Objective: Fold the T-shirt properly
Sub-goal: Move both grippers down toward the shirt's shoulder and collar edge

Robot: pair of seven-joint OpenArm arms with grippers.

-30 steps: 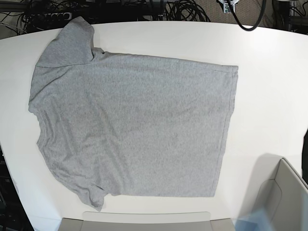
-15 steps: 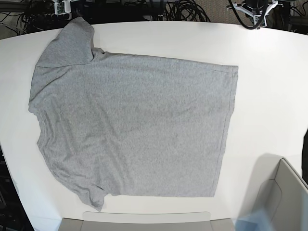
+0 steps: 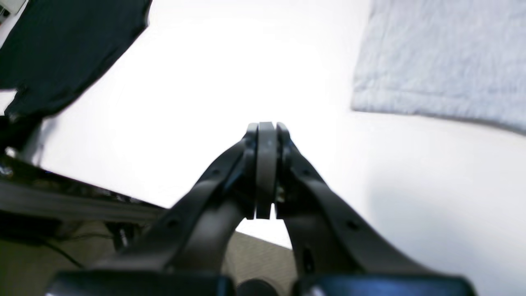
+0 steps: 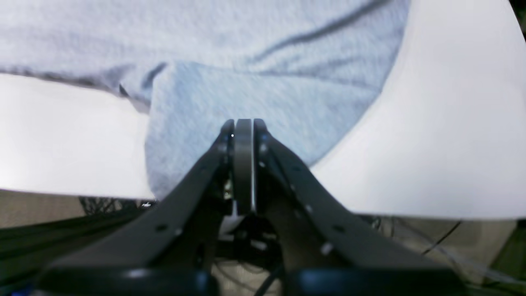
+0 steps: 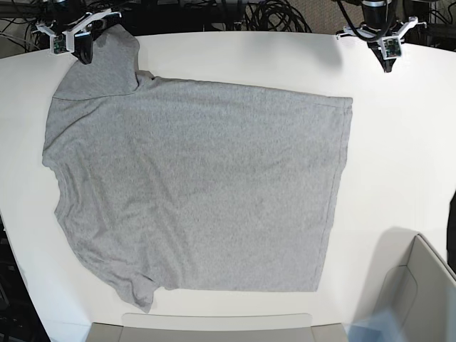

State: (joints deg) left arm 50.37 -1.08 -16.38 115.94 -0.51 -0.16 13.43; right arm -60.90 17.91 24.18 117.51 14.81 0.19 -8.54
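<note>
The heather-grey T-shirt lies spread flat on the white table, plain side up, with its hem to the right and its sleeves to the left. My right gripper hangs shut and empty over the far sleeve. The right wrist view shows that gripper high above the sleeve. My left gripper is shut and empty over bare table beyond the far hem corner. In the left wrist view the left gripper has the shirt's corner ahead and to its right.
A grey bin stands at the near right corner and a flat grey tray along the near edge. Dark cables run behind the table's far edge. A dark area lies past the table edge.
Both arms have risen and come into the base view from the far edge, the right one over the far sleeve, the left one by the far hem corner. The shirt has not moved.
</note>
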